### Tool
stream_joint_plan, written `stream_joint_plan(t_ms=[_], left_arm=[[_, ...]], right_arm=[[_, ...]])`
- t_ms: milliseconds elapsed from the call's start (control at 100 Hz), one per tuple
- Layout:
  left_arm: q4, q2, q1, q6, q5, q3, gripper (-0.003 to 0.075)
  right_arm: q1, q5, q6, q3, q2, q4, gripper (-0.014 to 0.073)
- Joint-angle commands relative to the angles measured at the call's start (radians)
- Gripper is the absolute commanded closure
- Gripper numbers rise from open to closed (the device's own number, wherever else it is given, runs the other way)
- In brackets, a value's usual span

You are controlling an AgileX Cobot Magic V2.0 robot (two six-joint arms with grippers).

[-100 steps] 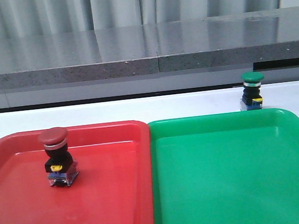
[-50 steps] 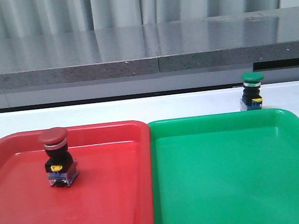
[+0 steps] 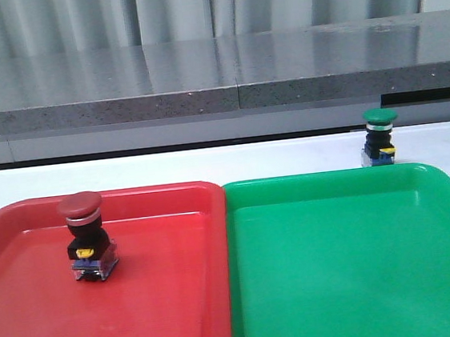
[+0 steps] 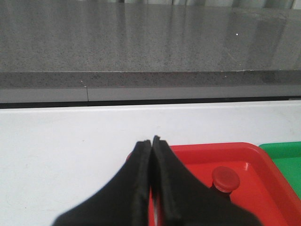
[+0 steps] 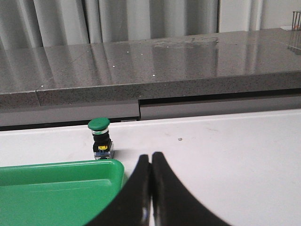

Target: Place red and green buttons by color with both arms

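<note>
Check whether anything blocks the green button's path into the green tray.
Nothing visible does. The green button stands upright on the white table just behind the green tray; only the tray's own low far rim lies between.

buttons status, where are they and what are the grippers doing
Left gripper and right gripper shut, empty. Red button upright in red tray. Green button on table beyond green tray. Nothing blocking.

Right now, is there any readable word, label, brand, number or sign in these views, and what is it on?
None can be read in any view.
Red button: the yellow tab shows a dark mark, too small to read.
Green button: the same, too small to read.
Red tray, green tray, left gripper and right gripper: no print visible.
</note>
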Motion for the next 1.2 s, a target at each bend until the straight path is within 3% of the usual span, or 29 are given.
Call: stream_joint_plan(t_ms=[0, 120, 280, 750, 1190], left_arm=[[0.005, -0.024, 0.024, -0.006, -0.115, 0.011, 0.0741], [-0.016, -0.077, 0.09, 0.042, -0.202, 0.07, 0.0741], [-0.146, -0.149, 0.203, 0.237, -0.254, 0.143, 0.0741], [-0.126, -0.386, 0.247, 0.148, -0.402, 0.41, 0.0741], [-0.122, -0.385, 0.242, 0.15, -0.382, 0.409, 0.0741]], right_arm=[[-0.005, -0.075, 0.0, -0.018, -0.022, -0.011, 0.0657], [-0.005, -0.075, 0.0, -0.018, -0.022, -0.011, 0.0657], [-0.005, -0.075, 0.0, -0.018, -0.022, -0.011, 0.0657], [-0.005, -0.075, 0.0, -0.018, -0.022, -0.011, 0.0657], [-0.005, -0.075, 0.0, -0.018, -0.021, -0.011, 0.0657]])
